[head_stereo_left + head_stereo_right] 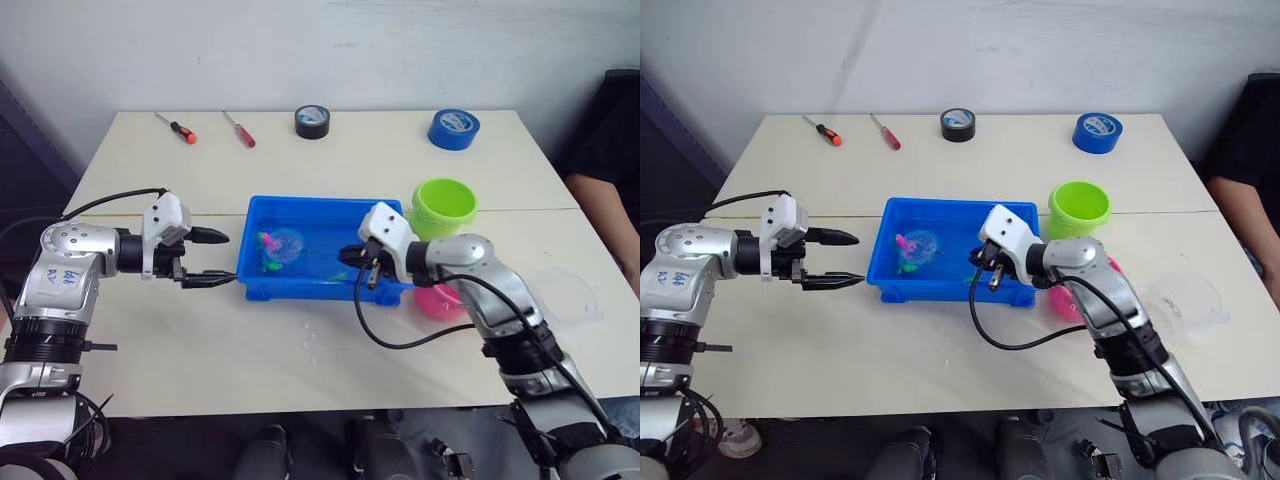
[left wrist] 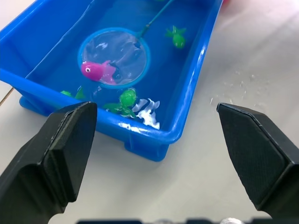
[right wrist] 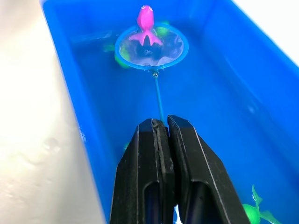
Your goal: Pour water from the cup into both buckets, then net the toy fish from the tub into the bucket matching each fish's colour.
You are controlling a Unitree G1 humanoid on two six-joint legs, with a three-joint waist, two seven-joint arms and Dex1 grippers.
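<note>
Right gripper (image 3: 161,128) is clamped on the handle of the net (image 3: 152,46), whose hoop sits in the tub (image 1: 262,285) under a pink fish (image 3: 145,21) (green fish (image 2: 175,36) lie loose nearby). Left gripper (image 1: 205,258) hovers beside the tub's left end, fingers spread apart. Green bucket (image 1: 445,205) and pink bucket (image 1: 438,300) stand right of the tub.

The pink bucket (image 1: 440,300) sits mostly hidden behind the right arm, close behind its fingers (image 3: 161,163). Those fingers cover the near end of the net (image 3: 152,46) handle. A person's arm (image 1: 605,200) is cut off by the frame edge. Green fish (image 2: 126,100) beyond the left fingers (image 2: 60,154) blur together under the water.
</note>
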